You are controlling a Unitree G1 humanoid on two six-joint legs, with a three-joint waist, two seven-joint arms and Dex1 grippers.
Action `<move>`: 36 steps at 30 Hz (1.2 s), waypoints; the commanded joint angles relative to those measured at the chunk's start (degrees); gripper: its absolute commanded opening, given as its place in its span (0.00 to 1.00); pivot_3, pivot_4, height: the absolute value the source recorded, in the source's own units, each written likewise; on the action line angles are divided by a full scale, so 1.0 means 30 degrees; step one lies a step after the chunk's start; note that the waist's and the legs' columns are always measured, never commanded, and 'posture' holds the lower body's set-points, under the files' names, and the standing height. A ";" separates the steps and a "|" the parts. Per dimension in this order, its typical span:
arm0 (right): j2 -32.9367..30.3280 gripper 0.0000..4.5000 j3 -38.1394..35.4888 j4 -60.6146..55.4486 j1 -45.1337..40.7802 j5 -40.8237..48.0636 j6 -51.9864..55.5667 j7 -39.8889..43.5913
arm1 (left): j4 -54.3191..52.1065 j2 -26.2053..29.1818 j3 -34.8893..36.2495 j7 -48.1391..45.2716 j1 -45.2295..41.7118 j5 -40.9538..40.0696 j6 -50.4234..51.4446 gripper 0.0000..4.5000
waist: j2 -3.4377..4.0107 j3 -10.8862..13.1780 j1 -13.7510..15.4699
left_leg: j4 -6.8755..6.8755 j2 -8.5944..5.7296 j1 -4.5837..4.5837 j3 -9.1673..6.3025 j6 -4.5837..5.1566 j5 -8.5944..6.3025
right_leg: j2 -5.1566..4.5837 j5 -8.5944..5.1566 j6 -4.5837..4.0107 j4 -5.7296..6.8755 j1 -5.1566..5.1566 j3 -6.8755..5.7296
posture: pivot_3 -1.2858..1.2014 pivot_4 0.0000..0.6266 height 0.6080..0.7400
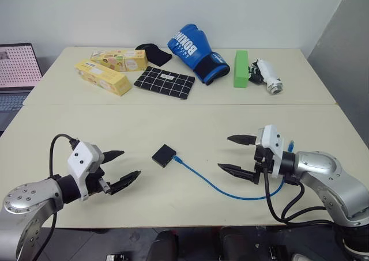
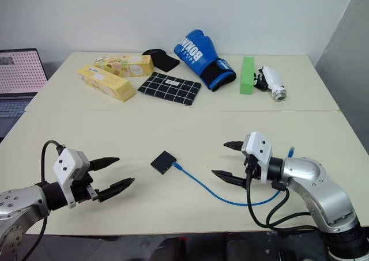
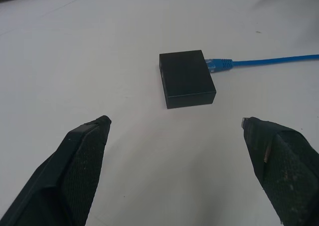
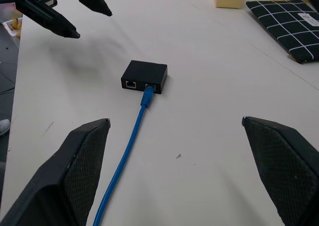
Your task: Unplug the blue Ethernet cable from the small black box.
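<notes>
The box (image 1: 164, 155) lies flat on the bench (image 1: 190, 120), a little left of centre and low in the head view, with the cable (image 1: 228, 190) plugged into its right-hand side. From the plug the cable runs toward the lower right, sags in a shallow curve along the near part of the bench and rises again behind the right end effector (image 1: 240, 154), where its free blue tip pokes up beside the wrist. So its long axis goes from centre to lower right, and the box sits turned like a diamond, one corner toward the near edge.

The right wrist view shows what the head view cannot: the box's port face, with a second, vacant socket next to the one holding the plug. The left wrist view shows the plain opposite side and the top, with the plug jutting out at the far corner.

The left end effector (image 1: 120, 170) hangs above the bench at lower left, fingers spread wide, gripping nothing, well apart from the box. The right one hangs at lower right, also spread wide, with the cable passing below and beside it; whether it touches I cannot tell.

Bare bench surrounds the box on all sides. The other things sit well back in the upper half: yellow cartons (image 1: 104, 76), a checked cloth (image 1: 164, 82), a boxing glove (image 1: 193, 52), a green block (image 1: 240, 68). A laptop (image 1: 17, 71) stands at far left.
</notes>
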 commanded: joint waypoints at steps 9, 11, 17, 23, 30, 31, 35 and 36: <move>0.0159 1.00 0.0336 -0.0383 -0.0182 -0.0134 -0.0395 0.0147 | -0.1098 -0.0165 0.0441 0.0185 0.0178 -0.0074 -0.0178 1.00 | 0.0000 0.0000 0.0003 | 0.0000 0.0001 -0.0001 0.0000 0.0000 0.0000 | -0.0001 0.0000 0.0000 -0.0001 0.0000 0.0002 | 0.52 0.24 1.00; 0.0444 1.00 0.0843 -0.0138 -0.0402 -0.0457 -0.0545 0.0046 | -0.1176 -0.0085 0.0420 0.0227 0.0409 0.0074 -0.0097 1.00 | -0.0001 0.0000 -0.0005 | 0.0000 0.0001 -0.0001 -0.0002 0.0000 0.0000 | -0.0002 0.0000 0.0000 -0.0002 0.0000 0.0003 | 0.52 0.24 1.00; 0.2777 1.00 0.3981 0.2103 -0.1718 -0.2905 -0.1603 -0.0909 | -0.1108 0.0345 0.0441 -0.1152 0.0994 -0.0283 -0.0456 1.00 | 0.0001 0.0000 -0.0042 | -0.0003 -0.0002 0.0008 0.0001 -0.0001 0.0000 | -0.0001 0.0001 -0.0003 -0.0001 -0.0007 0.0003 | 0.52 0.24 1.00; 0.5956 1.00 0.7338 0.6152 -0.3375 -0.5729 -0.2559 -0.1888 | 0.0125 0.1492 0.0917 -0.4530 0.1091 -0.1053 -0.1099 1.00 | 0.0004 0.0005 -0.0041 | -0.0003 -0.0004 0.0005 0.0016 -0.0003 0.0001 | 0.0001 -0.0004 -0.0016 0.0011 -0.0018 -0.0006 | 0.52 0.24 1.00; 0.8108 1.00 0.8665 0.9597 -0.4279 -0.7975 -0.2569 -0.3290 | 0.0743 0.1987 0.0654 -0.5167 0.0546 -0.0864 -0.1560 1.00 | -0.0003 0.0001 -0.0023 | -0.0006 -0.0002 -0.0002 0.0008 -0.0002 0.0001 | 0.0002 -0.0005 -0.0018 0.0014 -0.0034 -0.0019 | 0.52 0.24 1.00; 0.8157 0.96 0.8662 0.9622 -0.4239 -0.8113 -0.2521 -0.3310 | 0.0789 0.1952 0.0650 -0.5185 0.0564 -0.0790 -0.1662 1.00 | -0.0002 0.0000 -0.0031 | -0.0005 -0.0003 -0.0004 0.0005 -0.0002 0.0001 | 0.0002 -0.0005 -0.0017 0.0014 -0.0034 -0.0021 | 0.52 0.24 1.00; 0.8405 0.80 0.8477 0.9595 -0.4194 -0.8549 -0.2306 -0.3523 | 0.0963 0.1748 0.0556 -0.5179 0.0615 -0.0453 -0.2016 1.00 | -0.0001 0.0001 -0.0049 | -0.0008 -0.0004 0.0012 0.0018 -0.0002 0.0000 | 0.0001 -0.0005 -0.0017 0.0021 -0.0032 -0.0015 | 0.52 0.24 1.00; 0.8454 0.75 0.8416 0.9638 -0.4243 -0.8604 -0.2240 -0.3554 | 0.0990 0.1700 0.0484 -0.5147 0.0595 -0.0383 -0.2098 1.00 | -0.0001 0.0001 -0.0049 | -0.0010 -0.0002 0.0013 0.0014 -0.0002 0.0000 | 0.0001 -0.0005 -0.0018 0.0021 -0.0034 -0.0017 | 0.52 0.24 1.00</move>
